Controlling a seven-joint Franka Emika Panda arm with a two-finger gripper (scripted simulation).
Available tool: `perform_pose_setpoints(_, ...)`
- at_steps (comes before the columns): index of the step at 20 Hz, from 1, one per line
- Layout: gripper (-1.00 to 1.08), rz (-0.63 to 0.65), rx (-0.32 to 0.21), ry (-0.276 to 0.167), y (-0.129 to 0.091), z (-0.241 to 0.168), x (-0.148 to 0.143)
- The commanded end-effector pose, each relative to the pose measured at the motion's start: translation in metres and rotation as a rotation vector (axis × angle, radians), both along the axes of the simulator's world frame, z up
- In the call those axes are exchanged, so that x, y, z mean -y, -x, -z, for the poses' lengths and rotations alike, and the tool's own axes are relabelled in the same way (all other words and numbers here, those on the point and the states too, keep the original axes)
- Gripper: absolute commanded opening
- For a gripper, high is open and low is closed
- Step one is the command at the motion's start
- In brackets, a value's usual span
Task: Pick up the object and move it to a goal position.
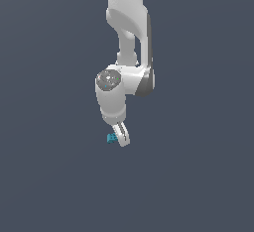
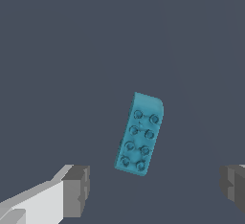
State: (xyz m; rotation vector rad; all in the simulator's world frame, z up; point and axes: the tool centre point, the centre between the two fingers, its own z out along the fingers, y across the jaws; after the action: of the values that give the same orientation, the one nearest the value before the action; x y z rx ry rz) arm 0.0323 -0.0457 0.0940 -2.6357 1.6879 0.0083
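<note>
Jaws are wide apart, nothing held. In the wrist view both grey fingertips sit either side of an empty gap, and the block lies on the floor ahead of that gap, nearer the middle than either tip, touching neither.

Risks as we see them:
- The block sits skewed to the jaw line. If we close without squaring up, the pads likely catch corners and it twists or squirts out.
- It's not yet between the pads. Closing now probably grabs air, or a tip nudges it away.
- It's tiny and low, so descending too far jams the tips into the floor.
- No goal marker visible in either view, so we can't judge the carry path.

Block itself: teal, oblong, studded top in two rows, one rounded corner. In the exterior view it's a speck just beside the gripper, on that view's left.
</note>
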Motion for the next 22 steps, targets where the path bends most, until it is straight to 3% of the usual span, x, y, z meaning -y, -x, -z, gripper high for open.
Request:
perform_pose_setpoints(1,1.00,0.069,-0.001,0.003,-0.002,0.005,0.001)
perform_pose_setpoints(11,1.00,0.243,-0.003,0.011,-0.005,0.019,0.005)
perform_pose_setpoints(22,1.00,0.273,-0.004,0.012,-0.006,0.025,0.005)
